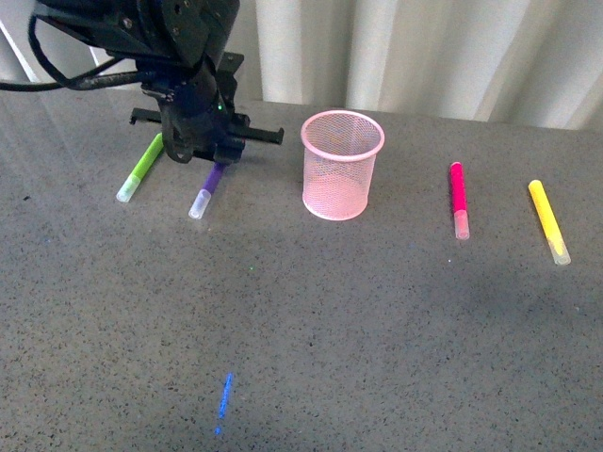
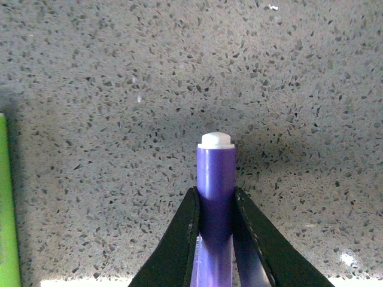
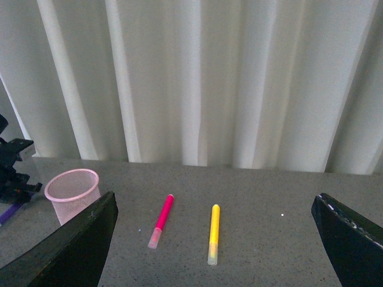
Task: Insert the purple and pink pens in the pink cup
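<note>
Left gripper (image 2: 216, 192) pinching dark purple pen (image 2: 216, 164), white end plug, pale translucent cap

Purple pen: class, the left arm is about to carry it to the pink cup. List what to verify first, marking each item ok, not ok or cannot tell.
1. Left gripper closed on the purple pen, a finger on each side: ok.
2. Purple pen lifted off the table: cannot tell.
3. Green marker apart from the gripper fingers in the left wrist view: ok.
4. Pink cup upright, mouth open, nothing seen inside: ok.
5. Pink pen lying free on the table, on the cup's far side from the purple pen: ok.
6. Right gripper open and holding nothing: ok.
</note>
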Robot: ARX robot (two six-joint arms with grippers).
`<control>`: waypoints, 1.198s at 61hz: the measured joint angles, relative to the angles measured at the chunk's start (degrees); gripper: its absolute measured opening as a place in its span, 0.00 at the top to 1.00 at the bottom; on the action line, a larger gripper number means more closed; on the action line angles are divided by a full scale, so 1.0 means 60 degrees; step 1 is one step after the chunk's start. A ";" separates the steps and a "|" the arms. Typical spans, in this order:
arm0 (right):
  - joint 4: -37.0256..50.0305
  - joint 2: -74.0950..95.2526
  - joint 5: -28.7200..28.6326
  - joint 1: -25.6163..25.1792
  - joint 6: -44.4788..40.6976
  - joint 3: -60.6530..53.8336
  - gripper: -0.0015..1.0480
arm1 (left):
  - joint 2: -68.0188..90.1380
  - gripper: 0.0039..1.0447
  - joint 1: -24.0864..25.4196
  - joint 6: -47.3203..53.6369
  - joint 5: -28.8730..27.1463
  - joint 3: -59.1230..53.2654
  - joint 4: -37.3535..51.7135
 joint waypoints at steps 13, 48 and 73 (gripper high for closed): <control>0.0000 0.0000 0.0000 0.0000 0.0000 0.0000 0.07 | -0.2007 0.88 0.0058 -0.0634 0.0386 -0.1410 0.1814; 0.0000 0.0000 0.0004 0.0000 0.0000 0.0000 0.07 | -0.4484 0.88 -0.1727 -0.3654 -0.0200 -0.5599 0.9511; 0.0000 0.0000 0.0000 0.0000 0.0000 0.0000 0.07 | -0.2696 0.88 -0.1818 -0.4069 -0.0535 -0.5373 1.1486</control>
